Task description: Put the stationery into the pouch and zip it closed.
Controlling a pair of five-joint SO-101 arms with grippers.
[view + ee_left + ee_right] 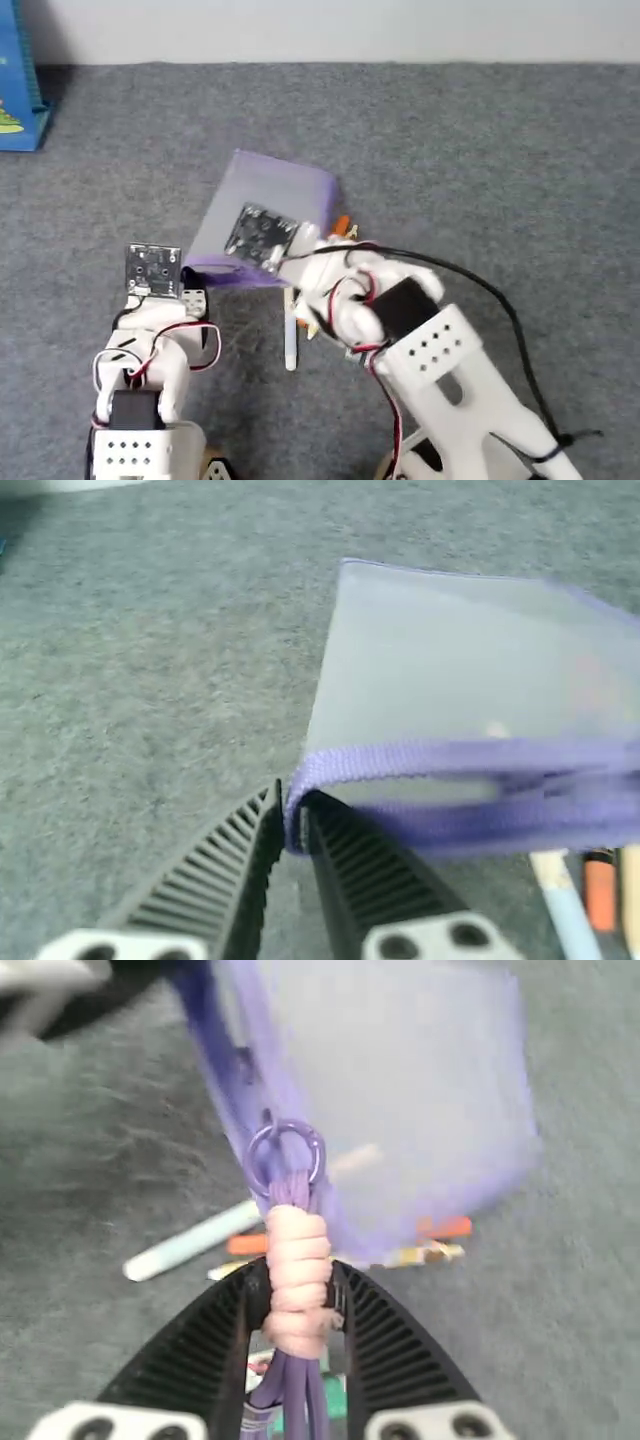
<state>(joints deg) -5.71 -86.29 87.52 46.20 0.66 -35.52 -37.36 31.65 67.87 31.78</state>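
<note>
Pinched in the left gripper [290, 818] is the purple edge of the pouch [470, 670]; its pull cord [290, 1188] is clamped by the right gripper [297, 1272].

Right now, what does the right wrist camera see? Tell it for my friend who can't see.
The right pincer is shut on a pink knotted pull hanging from the zip ring of a see-through purple pouch. A pale blue pen and an orange pen lie on the grey carpet by it.

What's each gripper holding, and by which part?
Left gripper pinches the pouch by its purple zipper-edge corner; right gripper grips the pink knot on the zipper-pull cord.
</note>
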